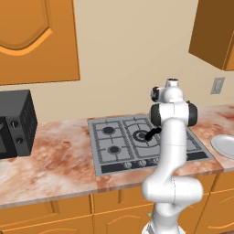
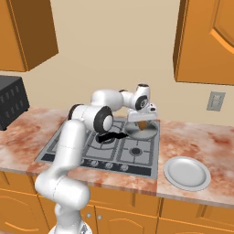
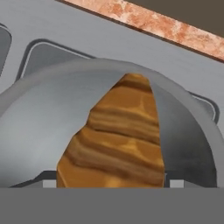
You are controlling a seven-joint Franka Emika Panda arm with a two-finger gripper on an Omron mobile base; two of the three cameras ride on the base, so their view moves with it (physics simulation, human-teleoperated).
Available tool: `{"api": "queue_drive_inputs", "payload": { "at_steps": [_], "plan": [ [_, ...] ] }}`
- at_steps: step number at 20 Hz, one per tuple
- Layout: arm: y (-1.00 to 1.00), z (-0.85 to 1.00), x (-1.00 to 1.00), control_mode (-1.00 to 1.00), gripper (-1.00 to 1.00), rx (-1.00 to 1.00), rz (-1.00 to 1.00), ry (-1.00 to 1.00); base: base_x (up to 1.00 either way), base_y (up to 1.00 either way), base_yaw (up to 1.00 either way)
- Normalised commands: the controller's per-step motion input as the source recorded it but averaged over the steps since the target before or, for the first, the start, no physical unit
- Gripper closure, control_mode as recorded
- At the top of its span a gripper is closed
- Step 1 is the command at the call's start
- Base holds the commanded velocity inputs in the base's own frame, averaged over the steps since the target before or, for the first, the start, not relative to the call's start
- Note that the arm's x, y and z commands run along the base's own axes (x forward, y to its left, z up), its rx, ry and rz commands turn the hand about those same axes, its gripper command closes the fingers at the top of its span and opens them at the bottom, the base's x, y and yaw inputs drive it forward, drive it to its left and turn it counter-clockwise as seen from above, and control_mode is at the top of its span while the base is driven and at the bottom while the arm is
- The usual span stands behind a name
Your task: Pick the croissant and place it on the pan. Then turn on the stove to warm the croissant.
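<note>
A: What is the robot doing right now?

B: It holds the croissant (image 3: pixel 118 144) just over the pan (image 3: pixel 39 127), on the far right of the stove (image 2: pixel 68 148). So the first step is nearly done.

A: What comes next?

B: I think it must let go, then reach for a knob (image 2: pixel 109 165) at the near edge of the stove.

A: Are the fingers closed?

B: They look shut on the croissant, but the croissant hides their tips. I cannot tell if it touches the pan.

A: What is on the right?

B: A white plate (image 2: pixel 187 173) on the countertop (image 2: pixel 205 141).
</note>
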Motion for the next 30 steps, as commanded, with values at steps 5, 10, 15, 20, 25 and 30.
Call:
{"api": "queue_drive_inputs", "payload": {
  "at_steps": [5, 10, 15, 20, 25, 30],
  "plan": [
    [0.00, 0.16, -0.33, -1.00, -1.00, 0.00, 0.00, 0.00, 0.00, 0.00, 0.00],
    [0.00, 0.10, -0.44, -1.00, -1.00, 0.00, 0.00, -0.02, 0.00, 0.00, 0.00],
    [0.00, 0.03, -0.13, -1.00, -1.00, 0.00, 0.00, 0.00, 0.00, 0.00, 0.00],
    [0.03, 0.38, -0.23, -1.00, -1.00, 0.00, 0.00, -0.01, 0.00, 0.00, 0.00],
    [0.18, 0.65, -0.16, -1.00, -1.00, 0.00, 0.00, -0.10, 0.00, 0.00, 0.00],
    [0.25, 0.45, -0.33, -1.00, -1.00, 0.00, 0.00, -0.07, 0.00, 0.00, 0.00]
  ]
}}
